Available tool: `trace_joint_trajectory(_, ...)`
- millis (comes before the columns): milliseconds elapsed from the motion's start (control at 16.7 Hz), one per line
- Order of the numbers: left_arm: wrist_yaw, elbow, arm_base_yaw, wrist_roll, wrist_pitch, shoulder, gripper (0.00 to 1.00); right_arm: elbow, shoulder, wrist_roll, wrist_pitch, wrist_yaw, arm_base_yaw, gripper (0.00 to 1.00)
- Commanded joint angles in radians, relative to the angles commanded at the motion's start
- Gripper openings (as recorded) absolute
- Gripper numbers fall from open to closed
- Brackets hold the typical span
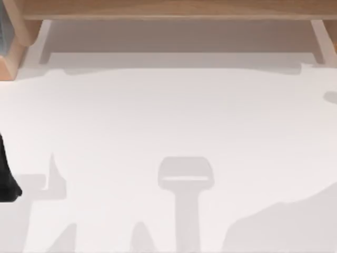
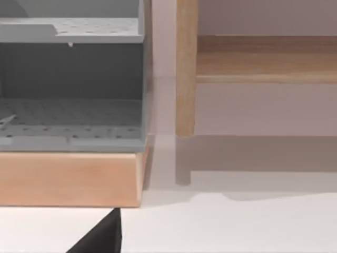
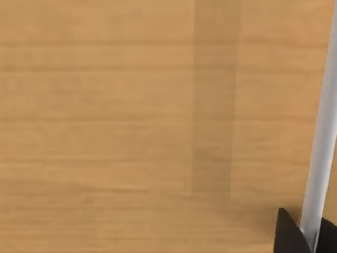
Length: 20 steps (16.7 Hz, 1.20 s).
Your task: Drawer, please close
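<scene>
The drawer (image 2: pixel 68 176) has a light wooden front and a grey perforated inside, and it stands at the table's far left corner (image 1: pixel 9 50). A black part of my left gripper (image 2: pixel 100 238) sits low in front of the wooden front, a short way off. My left arm (image 1: pixel 6 182) shows at the table's left edge. In the right wrist view a wooden panel (image 3: pixel 131 126) is very close, with a pale metal bar (image 3: pixel 320 147) running down it. Black parts of my right gripper (image 3: pixel 305 237) sit on either side of that bar's lower end.
A long wooden shelf (image 1: pixel 168 9) spans the table's far edge on pale legs (image 1: pixel 39 45). One wooden leg (image 2: pixel 185 74) stands just beside the drawer unit. The white tabletop (image 1: pixel 168 121) carries only arm shadows.
</scene>
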Motion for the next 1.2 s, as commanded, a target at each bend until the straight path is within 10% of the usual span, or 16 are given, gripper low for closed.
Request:
trace_joint_trajectory(240, 0.000, 0.000, 0.000, 0.000, 0.000, 0.000, 1.00, 0.003, 0.002, 0.001, -0.002, 0.002, 0.001, 0.00)
trace_joint_trajectory(1020, 0.000, 0.000, 0.000, 0.000, 0.000, 0.000, 1.00, 0.003, 0.002, 0.001, -0.002, 0.002, 0.001, 0.98)
trace_joint_trajectory(1200, 0.000, 0.000, 0.000, 0.000, 0.000, 0.000, 1.00, 0.003, 0.002, 0.001, -0.002, 0.002, 0.001, 1.00)
